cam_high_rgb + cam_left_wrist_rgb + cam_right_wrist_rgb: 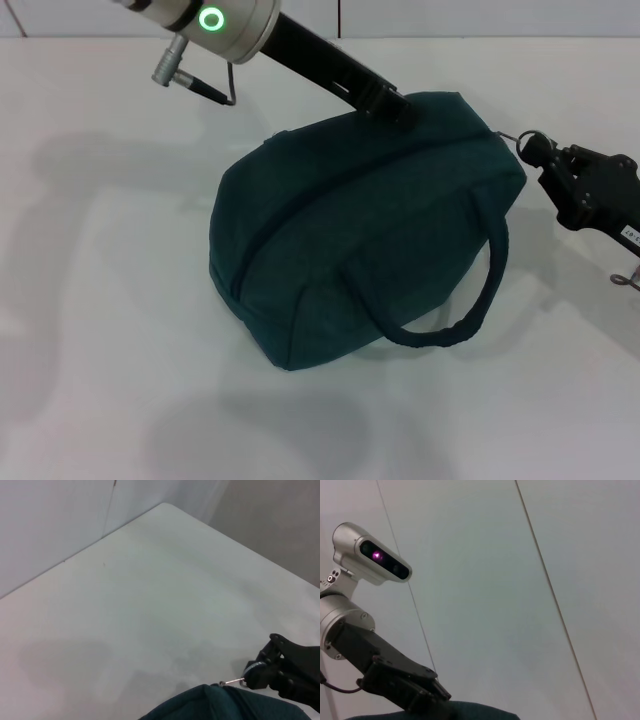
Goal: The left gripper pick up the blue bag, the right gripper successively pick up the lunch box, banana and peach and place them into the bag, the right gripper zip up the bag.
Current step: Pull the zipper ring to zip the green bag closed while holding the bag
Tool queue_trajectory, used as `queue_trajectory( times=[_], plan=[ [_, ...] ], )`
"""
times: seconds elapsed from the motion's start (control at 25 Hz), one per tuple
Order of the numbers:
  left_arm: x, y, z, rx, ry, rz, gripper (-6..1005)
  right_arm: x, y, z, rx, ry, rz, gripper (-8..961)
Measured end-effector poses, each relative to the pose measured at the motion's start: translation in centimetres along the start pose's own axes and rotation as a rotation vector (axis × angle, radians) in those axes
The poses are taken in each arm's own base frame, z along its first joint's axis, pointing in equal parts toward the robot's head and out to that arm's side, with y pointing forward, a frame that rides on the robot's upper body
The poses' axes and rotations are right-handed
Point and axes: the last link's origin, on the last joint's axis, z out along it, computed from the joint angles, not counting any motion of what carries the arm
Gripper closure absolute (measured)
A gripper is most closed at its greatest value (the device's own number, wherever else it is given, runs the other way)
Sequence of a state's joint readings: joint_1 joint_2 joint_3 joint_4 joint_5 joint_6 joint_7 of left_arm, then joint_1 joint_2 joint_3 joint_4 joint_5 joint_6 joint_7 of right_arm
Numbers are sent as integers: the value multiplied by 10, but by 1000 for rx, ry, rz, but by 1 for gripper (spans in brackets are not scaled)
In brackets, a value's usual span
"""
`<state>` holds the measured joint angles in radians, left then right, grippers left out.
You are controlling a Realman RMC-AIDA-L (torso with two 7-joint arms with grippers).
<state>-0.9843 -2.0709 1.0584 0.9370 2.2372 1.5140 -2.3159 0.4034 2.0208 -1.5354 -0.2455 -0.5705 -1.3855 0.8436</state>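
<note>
Now, bag (350,230): it lies in the middle of the white tabletop (100,350), zipper looks closed; lunch box, banana and peach are not in view, probably inside.
Ring pull (508,138): at the bag's right end, stretched toward the right gripper (537,150), whose fingers are closed on it.
Left gripper (392,104): at the bag's far top edge, fingers are closing on the fabric.
Risk, pull: if the right gripper pulls further, the thin ring may slip out or the bag may drag.
Risk, release: if the left gripper lets go first, the bag may tip toward its loose handle (470,310).
</note>
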Motion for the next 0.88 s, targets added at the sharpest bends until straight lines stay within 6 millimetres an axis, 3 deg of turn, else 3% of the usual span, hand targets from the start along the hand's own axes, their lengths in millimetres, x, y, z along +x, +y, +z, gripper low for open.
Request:
queue_trajectory(
  times=[0.16,0.88],
  plan=[
    [-2,0,1,-5,-3,-4,878,0,-2,0,10,5,-1,890],
    [-4,9,-9,-102,15,-21,897,15,-14,3,91,114,-38,887]
  ],
)
